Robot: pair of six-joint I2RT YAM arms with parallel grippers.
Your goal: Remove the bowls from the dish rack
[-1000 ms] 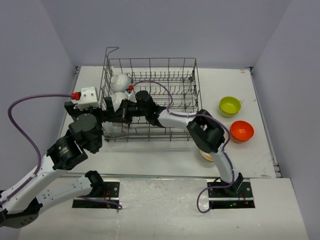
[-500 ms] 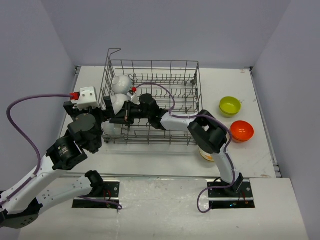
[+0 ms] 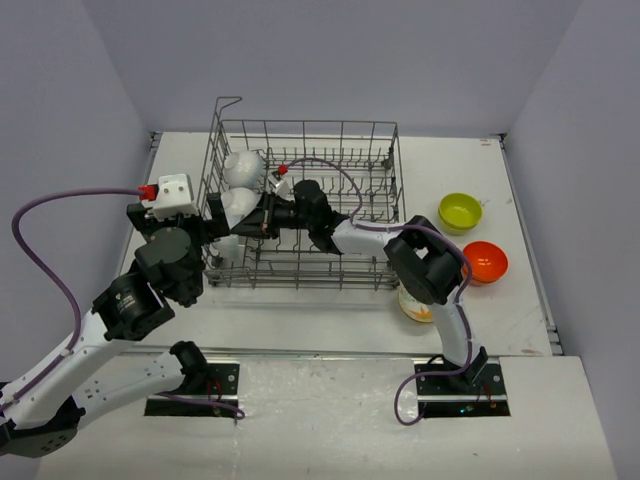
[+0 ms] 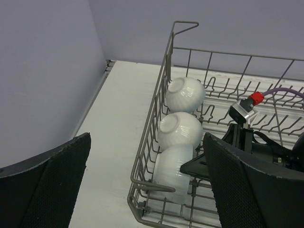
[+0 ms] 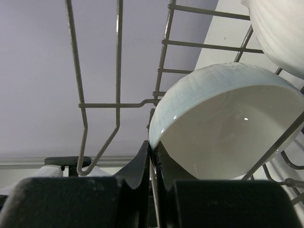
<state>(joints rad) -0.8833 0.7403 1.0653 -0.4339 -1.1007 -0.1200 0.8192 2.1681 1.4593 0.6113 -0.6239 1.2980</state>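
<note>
The grey wire dish rack (image 3: pixel 370 150) stands mid-table. Three white bowls sit in a row along its left side: far (image 4: pixel 185 94), middle (image 4: pixel 179 131) and nearest (image 4: pixel 174 172). My right gripper (image 3: pixel 262 215) reaches in from the right and is shut on the rim of the nearest white bowl (image 5: pixel 223 128). In its wrist view the jaws (image 5: pixel 153 147) pinch that rim beside a rack wire. My left gripper (image 3: pixel 176 220) is wide open and empty, hovering over the rack's near left corner (image 4: pixel 147 140).
A yellow-green bowl (image 3: pixel 460 211) and an orange bowl (image 3: pixel 484 262) stand on the table right of the rack. A cream bowl (image 3: pixel 413 308) lies partly hidden under the right arm. The rack's raised corner loop (image 4: pixel 185 23) rises at the far left.
My right arm has drawn back to the right and away, still gripping the bowl rim. The rack has slid slightly right. The left arm has stayed nearly still.
</note>
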